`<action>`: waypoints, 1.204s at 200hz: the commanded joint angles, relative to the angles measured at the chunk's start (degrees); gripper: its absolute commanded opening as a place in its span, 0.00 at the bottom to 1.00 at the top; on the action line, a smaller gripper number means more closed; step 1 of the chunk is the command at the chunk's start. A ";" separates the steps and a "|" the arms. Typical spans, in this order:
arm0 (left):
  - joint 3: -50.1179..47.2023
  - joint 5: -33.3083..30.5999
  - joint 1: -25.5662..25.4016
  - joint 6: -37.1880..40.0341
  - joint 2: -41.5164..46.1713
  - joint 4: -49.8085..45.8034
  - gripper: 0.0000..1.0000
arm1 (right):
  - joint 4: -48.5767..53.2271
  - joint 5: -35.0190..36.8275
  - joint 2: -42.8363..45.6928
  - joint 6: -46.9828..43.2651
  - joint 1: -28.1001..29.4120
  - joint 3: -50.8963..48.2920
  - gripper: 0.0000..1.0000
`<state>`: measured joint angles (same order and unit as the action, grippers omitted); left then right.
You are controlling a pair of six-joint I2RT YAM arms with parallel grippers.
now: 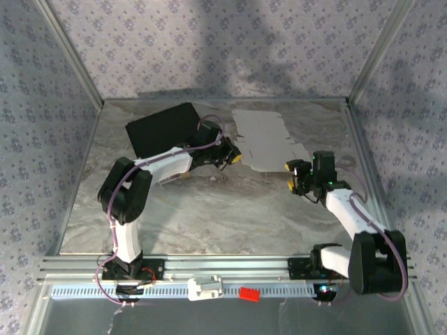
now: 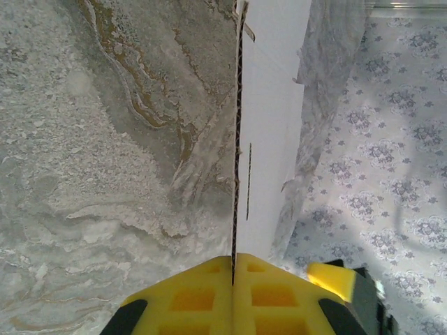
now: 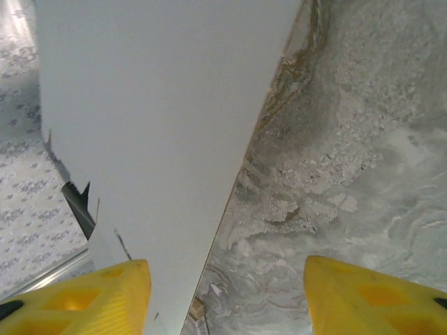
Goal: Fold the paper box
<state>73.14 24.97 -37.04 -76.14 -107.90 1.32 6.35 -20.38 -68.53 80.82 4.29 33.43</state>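
Paper box (image 1: 264,139) unfolded at far side of table (image 1: 209,209), left gripper (image 1: 236,158) pinched shut on its left edge, right gripper (image 1: 291,175) spread wide at its near-right corner, unclamped

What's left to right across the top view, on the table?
black case → left jaws, shut on the sheet's left edge → paper box, still a flat sheet → right jaws, open at its right edge
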 commanded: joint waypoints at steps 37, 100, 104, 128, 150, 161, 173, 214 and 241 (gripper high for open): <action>2.93 -0.29 -0.38 -0.94 -0.56 1.58 0.00 | -10.65 -0.14 -9.20 4.32 0.89 3.21 0.50; 3.19 0.01 -0.40 -0.25 -0.56 0.19 0.00 | -9.32 0.30 -12.15 3.39 1.34 6.71 0.16; 3.32 0.03 -0.40 -0.24 -0.56 0.10 0.00 | -8.56 0.47 -11.99 2.93 1.37 7.11 0.14; 4.63 0.49 -0.38 0.79 -0.56 -1.80 0.00 | 0.89 2.22 -10.67 -2.48 1.22 11.19 0.02; 7.87 0.16 -0.64 3.66 0.83 -8.48 0.44 | 14.08 6.40 -9.51 -14.57 0.15 19.60 0.00; 10.00 -2.26 -0.95 6.94 3.14 -14.57 0.57 | 21.53 9.53 -9.43 -23.21 -0.04 26.02 0.00; 12.02 -4.51 -1.10 10.04 6.02 -19.75 0.60 | 27.37 12.66 -9.40 -32.44 -0.16 34.04 0.00; 26.02 -12.69 -0.52 27.04 12.16 -36.51 0.55 | 34.54 18.79 -9.16 -61.95 3.34 53.49 0.00; 33.69 -16.69 -0.40 46.60 12.66 -39.82 0.48 | 34.84 26.62 -8.39 -85.23 12.53 57.29 0.00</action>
<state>100.86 13.69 -37.52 -50.48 -97.69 -30.81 35.46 -1.39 -78.04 24.14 9.72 88.07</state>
